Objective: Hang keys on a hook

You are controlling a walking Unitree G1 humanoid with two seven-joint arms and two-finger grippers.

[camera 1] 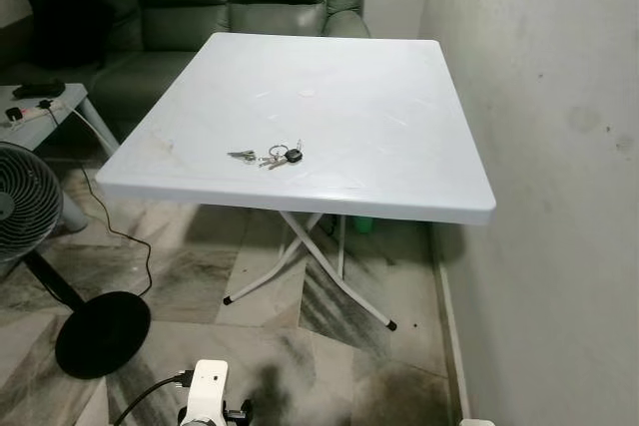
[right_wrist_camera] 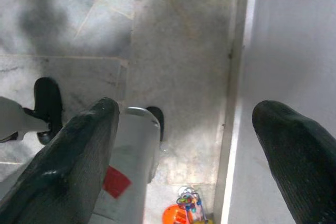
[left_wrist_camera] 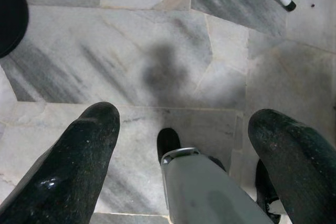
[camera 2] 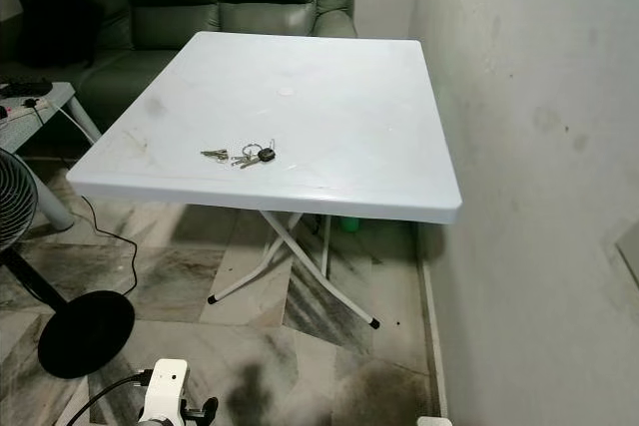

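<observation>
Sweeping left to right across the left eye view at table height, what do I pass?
Fan → side table → keys on the white table → wall.

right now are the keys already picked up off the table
No, the keys lie flat on the white table near its front edge, with no fingers near them.

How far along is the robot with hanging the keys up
Nothing looks done yet: the keys lie flat on the white table, untouched. Nothing is in hand either; the left gripper and right gripper both hang open over the marble floor, holding nothing. Everything is left: reaching the table, picking the keys up, and finding a hook to hang them on.
</observation>
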